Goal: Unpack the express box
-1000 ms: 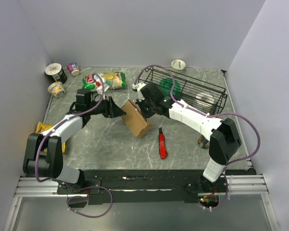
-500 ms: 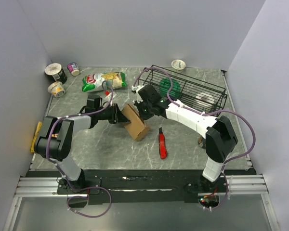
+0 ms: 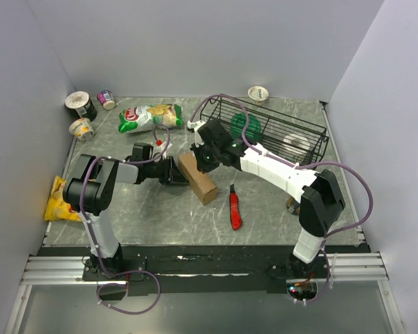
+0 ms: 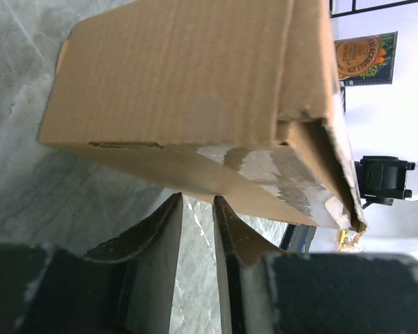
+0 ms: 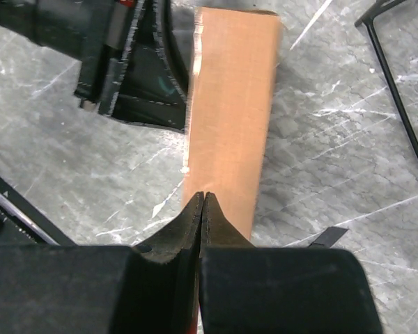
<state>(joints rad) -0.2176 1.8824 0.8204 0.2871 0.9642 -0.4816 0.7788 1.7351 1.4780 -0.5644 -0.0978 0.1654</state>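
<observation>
The cardboard box [image 3: 197,177] sits mid-table, wedged right between the two grippers, one long narrow face turned up. The left gripper [image 3: 177,172] is flush against its left side. On the wrist view its fingers [image 4: 160,236] stand only a narrow slit apart, tips right at the box's lower edge. Bare marble shows through the slit, and nothing is pinched between them. There's torn tape along the seam just above those tips.

Over to the right gripper [image 3: 203,156], poised at the box's far end. Its jaws are pressed fully together and hold nothing, with the tips hovering over the top face of the box. I can't tell whether they actually touch it.

On the base side of the right gripper, a red utility knife [image 3: 234,207] lies on the table [image 3: 265,209], near the box but not touching it. To that gripper's outer side is the black wire basket [image 3: 272,129]. Beyond the left gripper is a green chip bag [image 3: 150,116], and back by its arm's base a yellow packet [image 3: 58,198].
</observation>
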